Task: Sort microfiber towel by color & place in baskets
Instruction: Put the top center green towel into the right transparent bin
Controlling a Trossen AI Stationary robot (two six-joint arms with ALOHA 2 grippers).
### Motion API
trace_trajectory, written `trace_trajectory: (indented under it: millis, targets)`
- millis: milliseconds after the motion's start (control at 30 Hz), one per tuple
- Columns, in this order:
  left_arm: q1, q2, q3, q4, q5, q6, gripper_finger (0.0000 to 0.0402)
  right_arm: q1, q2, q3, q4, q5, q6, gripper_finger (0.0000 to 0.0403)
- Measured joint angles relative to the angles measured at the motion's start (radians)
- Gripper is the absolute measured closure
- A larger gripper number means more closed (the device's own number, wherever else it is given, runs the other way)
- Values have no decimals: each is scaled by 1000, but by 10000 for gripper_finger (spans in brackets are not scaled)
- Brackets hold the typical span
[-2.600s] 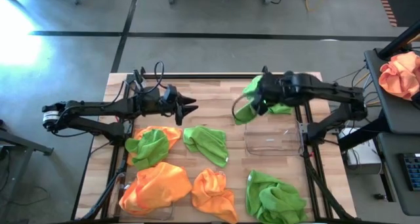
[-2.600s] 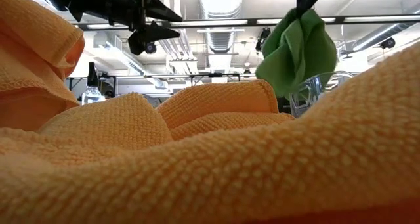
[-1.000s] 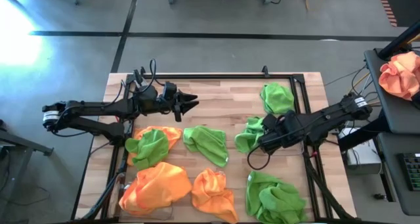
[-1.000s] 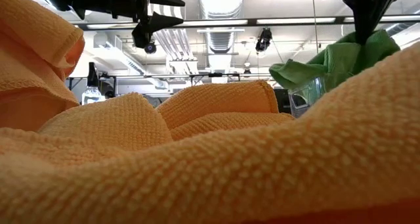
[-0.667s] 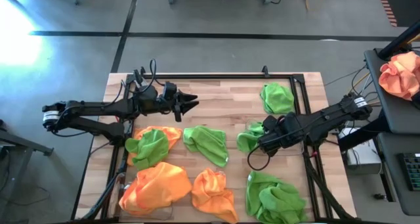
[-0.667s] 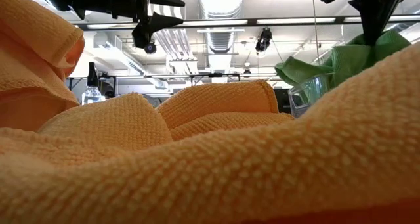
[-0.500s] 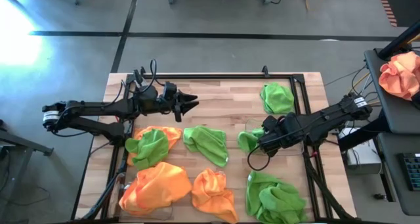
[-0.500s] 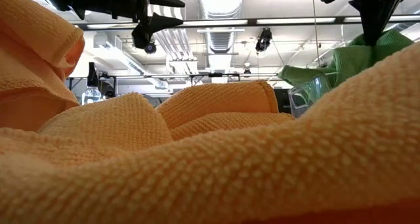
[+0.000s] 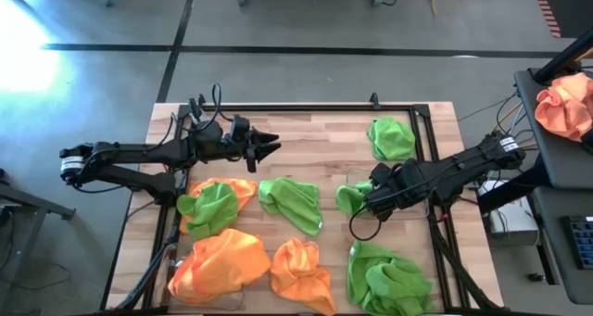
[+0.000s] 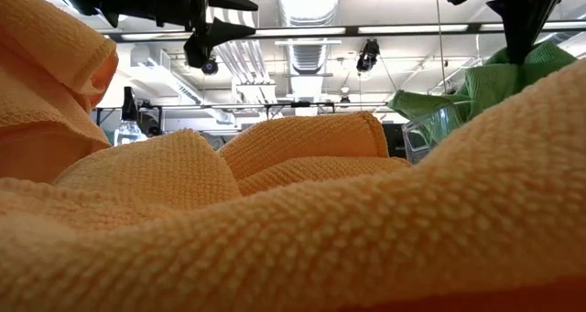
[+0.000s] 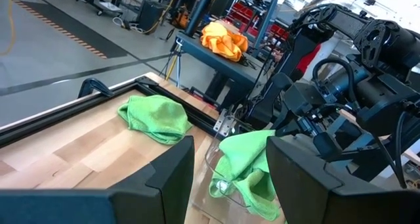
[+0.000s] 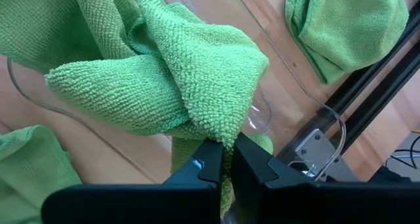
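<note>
Currently the right gripper point(image 12: 224, 159) pinches a green microfiber towel point(image 12: 164, 79) between closed fingers, the cloth draping ahead of the fingertips into a clear basket point(image 12: 321, 129). Beyond the basket lies another green towel point(image 12: 348, 20). Farther off, the left gripper point(image 9: 269, 145) hovers with fingers parted, holding nothing.

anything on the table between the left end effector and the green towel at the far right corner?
Nothing: in the high view, bare wood runs from the left end effector to that green towel.

Right hand point(image 9: 363, 203) pinching green towel point(image 9: 349, 196); left hand point(image 9: 271, 145) idle.
</note>
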Motion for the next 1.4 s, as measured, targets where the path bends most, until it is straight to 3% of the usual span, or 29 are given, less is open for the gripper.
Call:
trace_trajectory:
  millis: [500,1400]
  targets:
    - [0,0,0,-4,0,1,228,0,0,-7,23,45,-9,390]
    - [0,0,0,-5,2,8,228,0,1,-102,58,14,10,390]
